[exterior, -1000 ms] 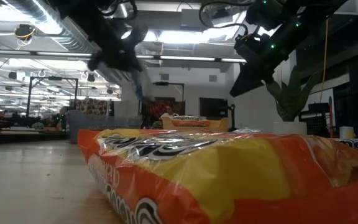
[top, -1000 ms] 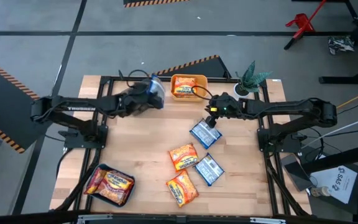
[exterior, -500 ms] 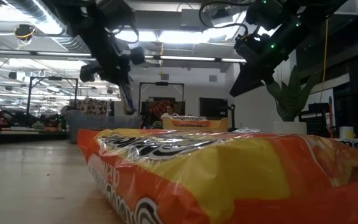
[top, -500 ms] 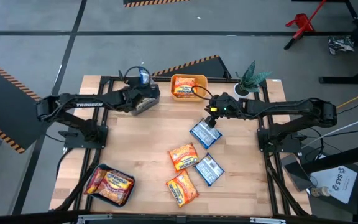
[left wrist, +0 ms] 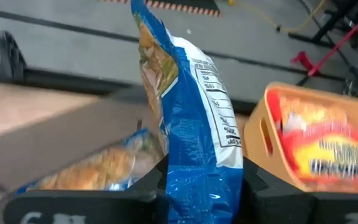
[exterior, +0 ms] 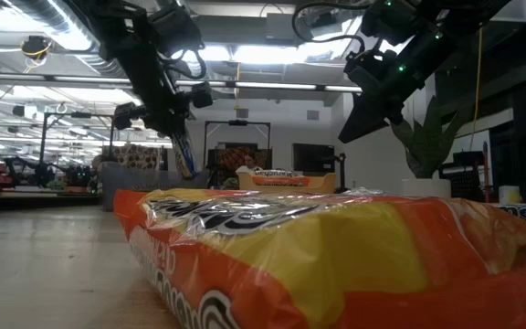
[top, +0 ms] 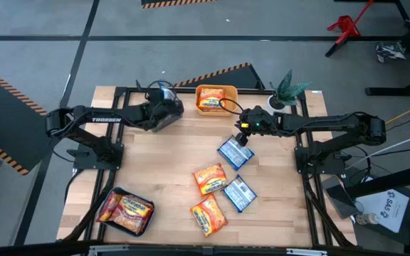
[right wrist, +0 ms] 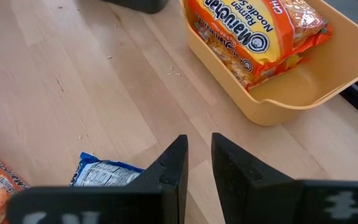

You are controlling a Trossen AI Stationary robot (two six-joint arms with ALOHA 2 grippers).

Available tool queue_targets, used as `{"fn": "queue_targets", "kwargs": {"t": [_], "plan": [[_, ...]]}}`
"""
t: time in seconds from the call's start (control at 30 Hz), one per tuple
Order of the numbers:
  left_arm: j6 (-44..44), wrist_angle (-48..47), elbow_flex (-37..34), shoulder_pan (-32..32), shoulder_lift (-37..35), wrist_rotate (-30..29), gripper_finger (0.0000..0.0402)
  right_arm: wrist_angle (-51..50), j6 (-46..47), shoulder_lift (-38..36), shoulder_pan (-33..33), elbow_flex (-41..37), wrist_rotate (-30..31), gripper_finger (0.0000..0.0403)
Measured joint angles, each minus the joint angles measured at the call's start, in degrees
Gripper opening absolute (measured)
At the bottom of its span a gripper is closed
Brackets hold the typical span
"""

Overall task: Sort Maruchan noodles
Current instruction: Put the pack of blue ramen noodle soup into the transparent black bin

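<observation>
Sorting is partway done, judging by how the packets lie: at the near-left corner a dark bin (top: pixel 124 211) already holds red-pink packets (top: pixel 128 208), and at the far left the left gripper (left wrist: pixel 199 186) is clamped on a blue packet (left wrist: pixel 188 118), holding it upright over a grey bin (top: pixel 164 114) where at least one other blue packet (left wrist: pixel 89 169) already lies. The step in hand looks like the drop of this blue packet into that bin; the next move calls for the left jaws to part once the packet hangs squarely over the opening, so that its crinkly end does not catch on the rim or spill out onto the table (top: pixel 155 163). Just to the right, at the far edge, the yellow-orange bin (right wrist: pixel 303 93) holds orange packets (right wrist: pixel 253 31). Further right, the right gripper (right wrist: pixel 197 163) hangs empty above the wood, its fingers nearly together with a narrow gap between them, close to a loose blue packet (top: pixel 234 151). Four packets remain unsorted on the table: that blue one, a second blue packet (top: pixel 239 194) nearer the front, and two orange packets (top: pixel 209 179) in the middle. The right arm would probably have to open wider and come down on the nearest blue packet.
</observation>
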Motion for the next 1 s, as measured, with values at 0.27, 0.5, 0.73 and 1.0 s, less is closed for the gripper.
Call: {"fn": "queue_targets", "kwargs": {"t": [0.27,0.5,0.73,1.0], "plan": [[-5.5,-1.5,0.0,-0.1,0.0,-4.3,0.0065,0.0,-0.2,0.0,0.0,0.0,0.6,0.0060],[-3.4,0.8,0.0,2.6,0.1,-2.1,0.0064,0.0,-0.2,0.0,0.0,0.0,0.6,0.0060],[-3.1,4.3,0.1,3.4,3.6,-0.9,0.0063,0.0,-0.2,0.0,0.0,0.0,0.5,0.0060],[-1.8,4.8,0.1,4.2,6.7,0.3,0.0063,-0.2,-0.2,0.0,0.0,0.0,0.5,0.0060]]}}
